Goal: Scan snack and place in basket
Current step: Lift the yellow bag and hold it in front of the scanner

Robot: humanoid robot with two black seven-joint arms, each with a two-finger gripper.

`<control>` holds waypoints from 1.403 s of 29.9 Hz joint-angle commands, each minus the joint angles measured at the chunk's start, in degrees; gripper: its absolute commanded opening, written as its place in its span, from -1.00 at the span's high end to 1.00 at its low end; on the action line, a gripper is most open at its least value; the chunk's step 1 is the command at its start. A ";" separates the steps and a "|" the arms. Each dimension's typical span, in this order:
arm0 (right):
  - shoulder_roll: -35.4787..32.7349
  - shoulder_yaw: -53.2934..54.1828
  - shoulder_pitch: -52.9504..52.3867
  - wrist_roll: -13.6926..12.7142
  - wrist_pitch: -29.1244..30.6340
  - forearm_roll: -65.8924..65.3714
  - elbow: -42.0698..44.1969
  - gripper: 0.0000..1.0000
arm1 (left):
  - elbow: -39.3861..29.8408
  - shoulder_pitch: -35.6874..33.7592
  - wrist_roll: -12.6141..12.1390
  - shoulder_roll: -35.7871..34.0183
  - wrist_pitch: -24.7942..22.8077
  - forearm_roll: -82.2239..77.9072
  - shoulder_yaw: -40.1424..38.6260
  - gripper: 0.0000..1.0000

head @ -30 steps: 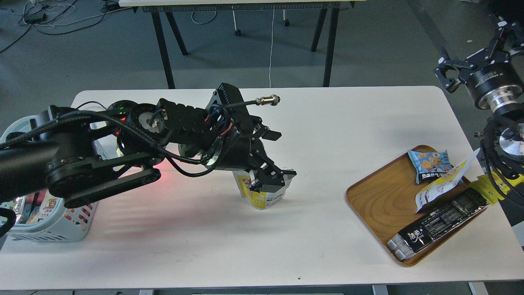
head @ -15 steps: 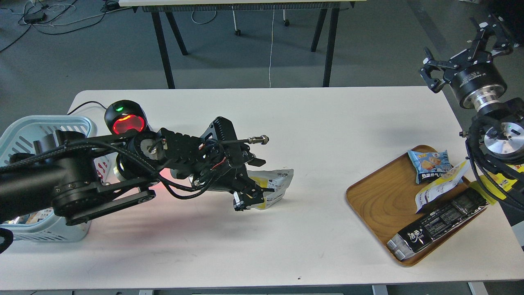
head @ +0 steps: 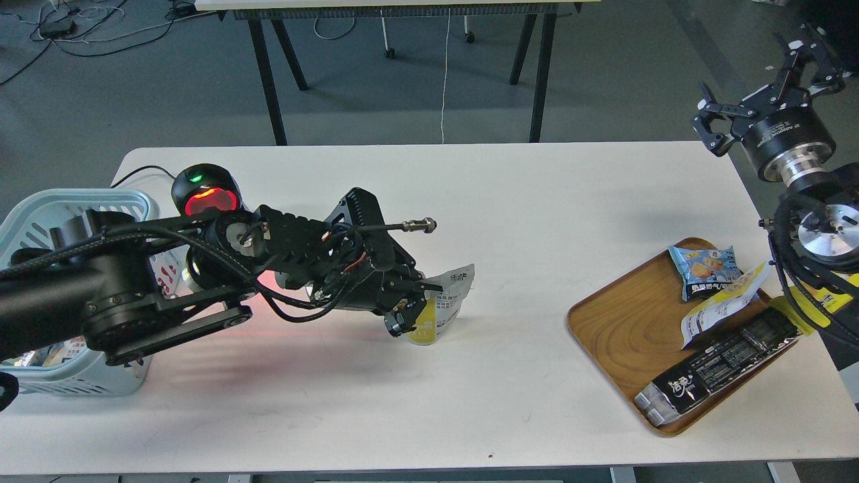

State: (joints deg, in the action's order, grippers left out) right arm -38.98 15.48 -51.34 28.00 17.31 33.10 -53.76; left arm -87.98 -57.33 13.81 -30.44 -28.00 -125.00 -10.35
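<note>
The snack (head: 443, 305), a small yellow and white-silver pouch with dark print, is at the table's middle, tilted, its lower end at the tabletop. My left gripper (head: 409, 310) is shut on its left side. The scanner (head: 205, 194), a black dome with a glowing red window, stands at the left behind my left arm. The basket (head: 40, 215), pale blue with slotted sides, sits at the left table edge, partly hidden by my arm. My right gripper (head: 762, 94) is raised beyond the table's far right corner, open and empty.
A wooden tray (head: 624, 322) at the right holds a small blue packet (head: 704, 268), a longer yellow-white pouch (head: 721, 302) and a black packet (head: 718, 365). The basket holds some packets. A red glow falls on the table under my left arm.
My left arm has dropped and drawn back left, uncovering the scanner. The snack went from lying on the table to tilted in the grip. My right gripper shifted slightly down and left.
</note>
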 commanded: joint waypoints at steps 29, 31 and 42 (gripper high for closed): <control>-0.57 1.04 -1.66 0.00 0.01 -3.39 0.05 -0.96 | 4.14 0.99 10.45 -23.79 5.15 0.00 -4.33 1.00; -0.57 1.13 -1.66 0.00 0.09 -3.48 0.05 -0.96 | 4.22 0.99 10.53 -24.05 5.15 0.00 -4.33 1.00; -0.48 1.13 -2.10 0.00 0.01 -3.48 0.23 -0.96 | 5.80 0.99 10.53 -24.05 5.15 0.00 -4.68 1.00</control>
State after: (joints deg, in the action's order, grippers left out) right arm -39.64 16.61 -53.42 27.99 17.41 29.62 -53.61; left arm -83.14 -56.26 24.28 -54.56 -22.84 -125.00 -14.84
